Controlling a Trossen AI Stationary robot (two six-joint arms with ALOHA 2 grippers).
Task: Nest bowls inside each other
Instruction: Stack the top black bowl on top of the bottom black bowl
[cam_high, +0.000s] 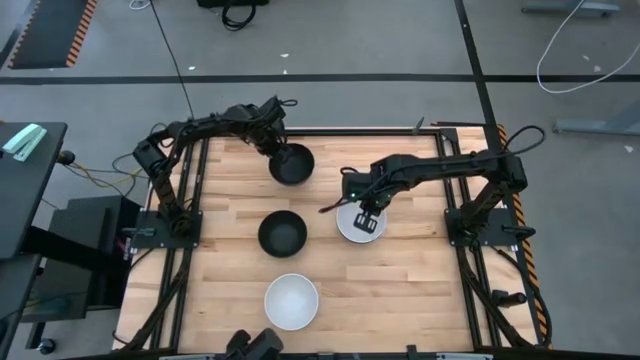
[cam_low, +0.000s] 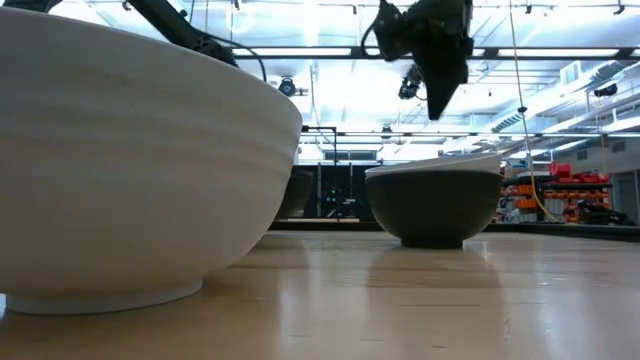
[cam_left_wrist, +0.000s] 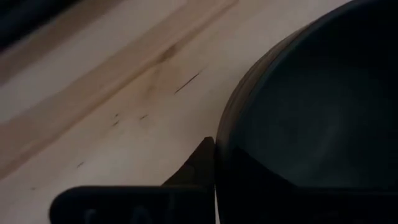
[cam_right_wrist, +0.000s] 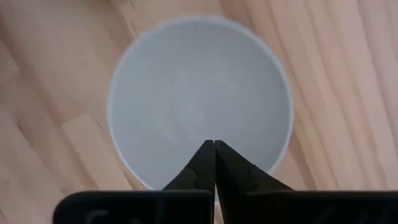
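1. The left gripper (cam_high: 276, 142) is at the far-left rim of the far black bowl (cam_high: 295, 167). Whether it has clamped that rim cannot be told from these views, so make sure the grip is firm before you lift.
2. Judging by the layout, the step in hand is carrying this bowl to another. Lift it straight up and keep it level. Centre it over the middle black bowl (cam_high: 282, 233), which sits just nearer on the table, then lower it gently so the rims don't knock.
3. The right gripper (cam_high: 367, 217) hangs over the right white bowl (cam_high: 349, 229). Its pincer is pressed closed and holds nothing. Keep it clear of the left arm's path, and spread the pincer before you go for a rim.
4. From above you can count two black bowls and two white. The second white bowl (cam_high: 291, 300) sits near the front edge.
5. In the low view the bowl under the right gripper looks dark with a pale rim. It may be a white bowl sitting in a black one, but that is uncertain.
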